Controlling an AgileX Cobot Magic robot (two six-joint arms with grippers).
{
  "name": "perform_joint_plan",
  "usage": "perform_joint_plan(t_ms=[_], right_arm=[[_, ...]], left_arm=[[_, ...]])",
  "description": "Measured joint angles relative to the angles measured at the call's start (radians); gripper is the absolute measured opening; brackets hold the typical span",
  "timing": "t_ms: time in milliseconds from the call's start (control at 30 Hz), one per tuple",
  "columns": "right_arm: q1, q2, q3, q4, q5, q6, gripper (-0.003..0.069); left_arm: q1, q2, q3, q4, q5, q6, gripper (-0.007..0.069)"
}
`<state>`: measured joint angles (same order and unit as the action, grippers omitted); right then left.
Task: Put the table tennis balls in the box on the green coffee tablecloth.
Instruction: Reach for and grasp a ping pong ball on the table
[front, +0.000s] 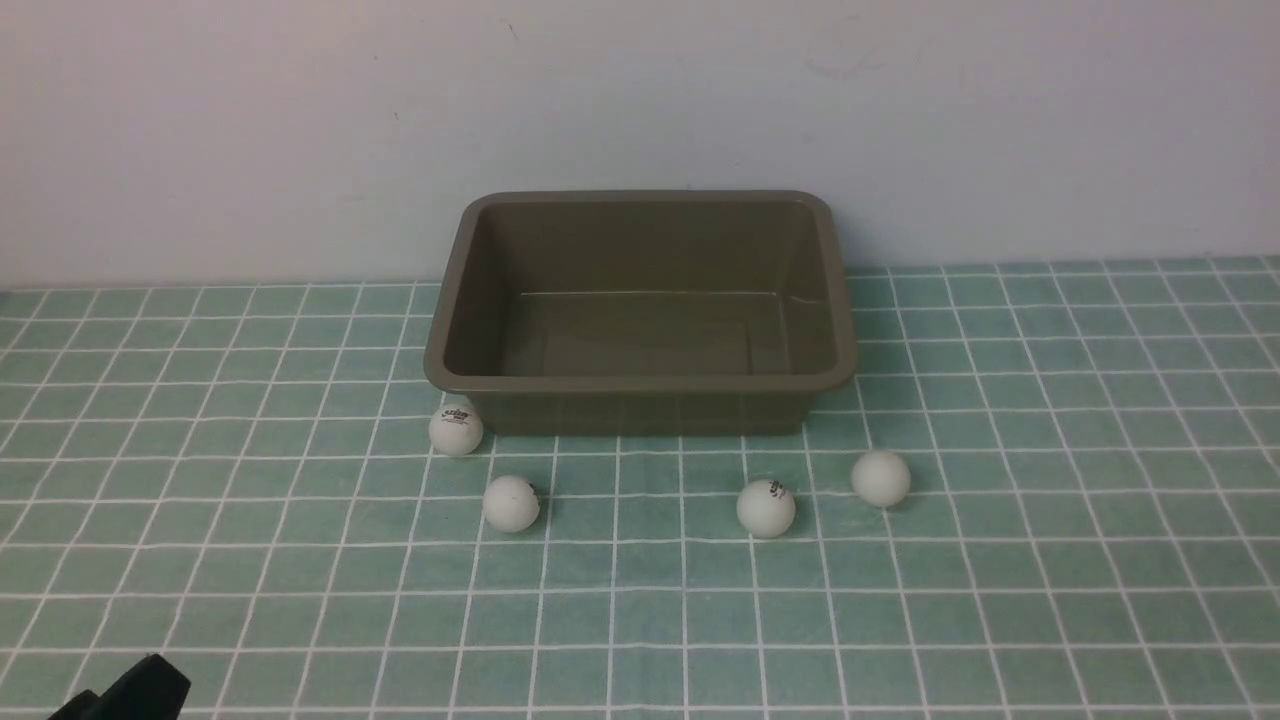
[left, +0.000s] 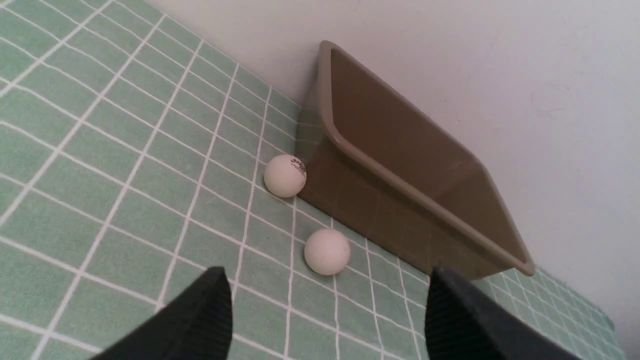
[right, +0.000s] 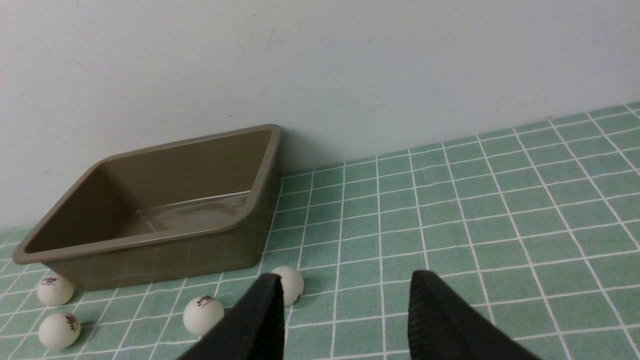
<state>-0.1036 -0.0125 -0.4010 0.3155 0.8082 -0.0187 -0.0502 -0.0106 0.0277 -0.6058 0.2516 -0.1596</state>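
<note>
Your left gripper (left: 325, 320) hangs with its jaws spread wide, gripping nothing and touching nothing. Your right gripper (right: 345, 320) is parted and bare as well (one ball shows just past its left finger, not between the two). All four table tennis balls (front: 511, 503) lie on the green coffee tablecloth (front: 1000, 600) in front of the box (front: 640, 385), the leftmost just beside its corner.

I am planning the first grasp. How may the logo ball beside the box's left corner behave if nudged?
Round and smooth on flat tablecloth, the ball probably rolls at a light touch. The box wall close behind may stop it. Being small, it is likely light to lift.
</note>
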Motion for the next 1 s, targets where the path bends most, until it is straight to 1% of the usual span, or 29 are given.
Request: perform_joint_plan(t_ms=[67, 133, 233, 300, 367, 467, 567, 600, 700, 733, 833, 900, 933, 1000], right_arm=[[0.0, 0.0, 0.0, 0.011, 0.0, -0.003, 0.0316], [0.0, 0.0, 0.0, 0.034, 0.002, -0.026, 0.0316], [0.0, 0.0, 0.0, 0.068, 0.008, -0.092, 0.0316], [0.0, 0.0, 0.0, 0.084, 0.018, -0.167, 0.0316], [0.0, 0.015, 0.0, 0.089, 0.021, -0.217, 0.0316], [0.0, 0.043, 0.0, 0.09, 0.019, -0.272, 0.0316], [0.0, 0.072, 0.0, 0.107, 0.015, -0.31, 0.0316], [0.0, 0.083, 0.0, 0.12, 0.014, -0.321, 0.0316], [0.0, 0.157, -0.003, 0.254, 0.004, -0.429, 0.0316], [0.0, 0.18, -0.008, 0.281, 0.004, -0.475, 0.0316], [0.0, 0.294, -0.039, 0.415, 0.019, -0.686, 0.0316], [0.0, 0.398, -0.075, 0.461, 0.056, -0.793, 0.0316], [0.0, 0.498, -0.111, 0.478, 0.075, -0.827, 0.0316], [0.0, 0.592, -0.146, 0.481, 0.083, -0.849, 0.0316]], left_arm=[[0.0, 0.0, 0.0, -0.01, -0.006, 0.0, 0.0469], [0.0, 0.0, -0.027, -0.01, 0.015, 0.028, 0.0469], [0.0, 0.0, -0.152, -0.01, 0.13, 0.142, 0.0469], [0.0, 0.0, -0.245, -0.009, 0.197, 0.21, 0.0469], [0.0, 0.007, -0.327, 0.0, 0.254, 0.255, 0.0469], [0.0, 0.087, -0.437, 0.064, 0.35, 0.278, 0.0469], [0.0, 0.175, -0.488, 0.145, 0.426, 0.289, 0.0469], [0.0, 0.216, -0.502, 0.189, 0.447, 0.299, 0.0469], [0.0, 0.298, -0.514, 0.239, 0.445, 0.343, 0.0469], [0.0, 0.321, -0.515, 0.247, 0.433, 0.361, 0.0469], [0.0, 0.375, -0.515, 0.248, 0.362, 0.415, 0.0469], [0.0, 0.401, -0.517, 0.248, 0.315, 0.451, 0.0469], [0.0, 0.409, -0.519, 0.247, 0.305, 0.467, 0.0469], [0.0, 0.417, -0.519, 0.247, 0.301, 0.494, 0.0469]])
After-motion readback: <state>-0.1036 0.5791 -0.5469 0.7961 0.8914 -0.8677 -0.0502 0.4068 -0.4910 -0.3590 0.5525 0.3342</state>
